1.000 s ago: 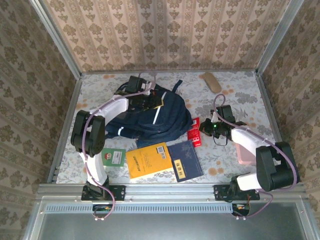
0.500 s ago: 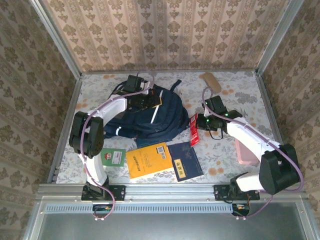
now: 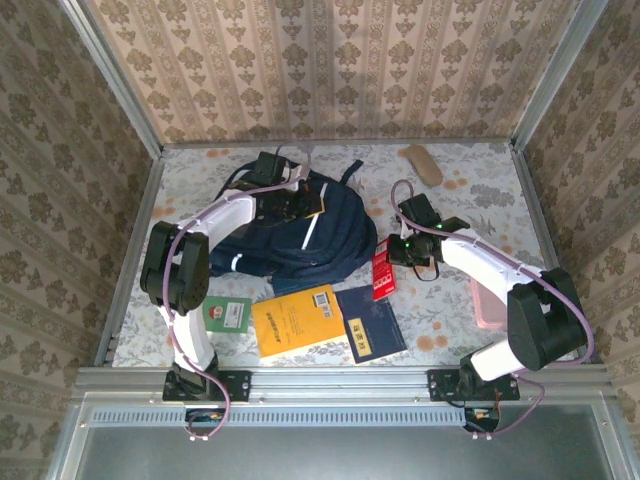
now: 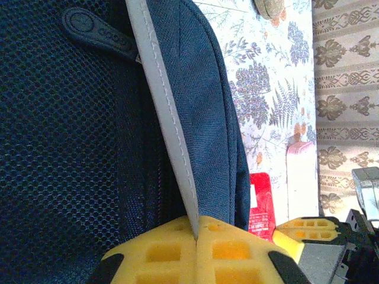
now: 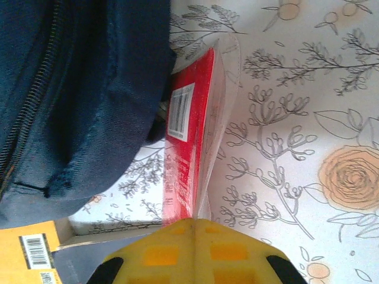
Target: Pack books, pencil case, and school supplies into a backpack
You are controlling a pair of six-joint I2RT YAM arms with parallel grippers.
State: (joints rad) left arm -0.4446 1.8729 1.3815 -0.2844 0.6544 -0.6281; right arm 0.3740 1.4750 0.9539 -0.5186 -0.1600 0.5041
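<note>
The dark navy backpack lies at the table's middle left. My left gripper is shut on its white-grey edge strip, which runs into the closed jaws. My right gripper is shut on the flat red pack, which stands on edge beside the backpack's right side; the pack has a clear plastic rim. In front lie an orange-yellow book, a navy book and a small green-and-white book. I can't tell for sure which thing is the pencil case.
A tan oblong thing lies at the back right. A pale pink thing sits near the right arm. Metal rails edge the table, and patterned walls close in the back and sides.
My right gripper has carried the red pack back and to the left, up against the backpack's right side. The left gripper keeps its hold and has hardly moved.
</note>
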